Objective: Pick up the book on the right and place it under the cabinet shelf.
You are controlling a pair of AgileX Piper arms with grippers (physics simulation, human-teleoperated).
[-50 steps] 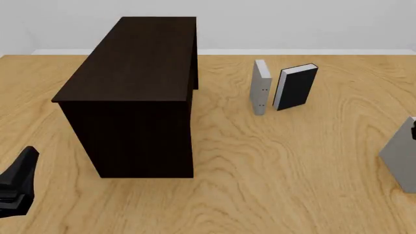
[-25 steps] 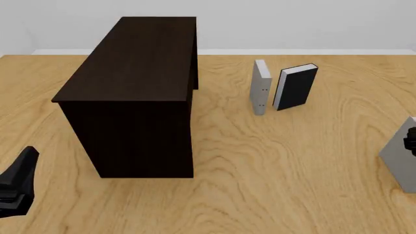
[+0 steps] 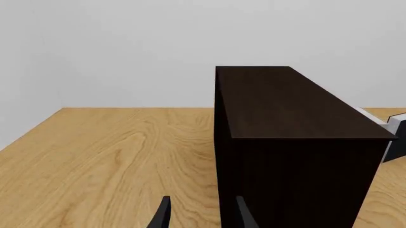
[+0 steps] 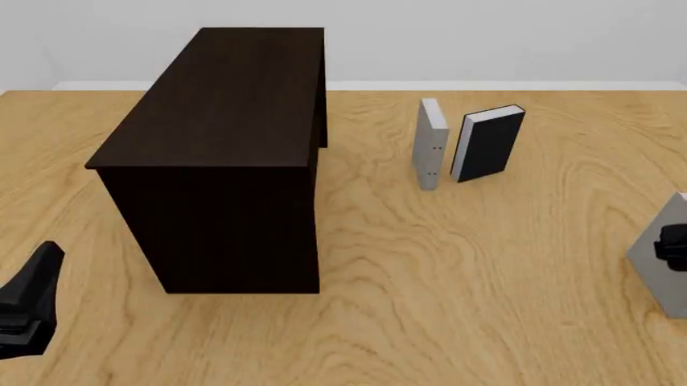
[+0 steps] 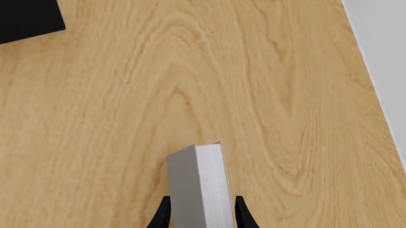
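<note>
The book (image 4: pixel 657 269) is pale grey and stands upright at the far right edge of the table, partly cut off by the frame. My right gripper (image 5: pixel 199 213) is open and straddles the book (image 5: pixel 198 180) from above, one finger on each side of its top edge. In the front view only a dark bit of the right gripper (image 4: pixel 674 241) shows against the book. The dark brown cabinet shelf (image 4: pixel 225 153) stands at the left. My left gripper (image 3: pixel 199 216) is open and empty, low in front of the cabinet shelf (image 3: pixel 292 142).
A second grey book (image 4: pixel 430 145) and a black-covered book (image 4: pixel 490 143) stand upright side by side behind the middle of the table. A black corner (image 5: pixel 28 16) shows in the right wrist view. The left arm (image 4: pixel 27 310) sits at the near left.
The right gripper has come down along the book at the right edge of the front view. The left arm, cabinet and other books have not moved.
</note>
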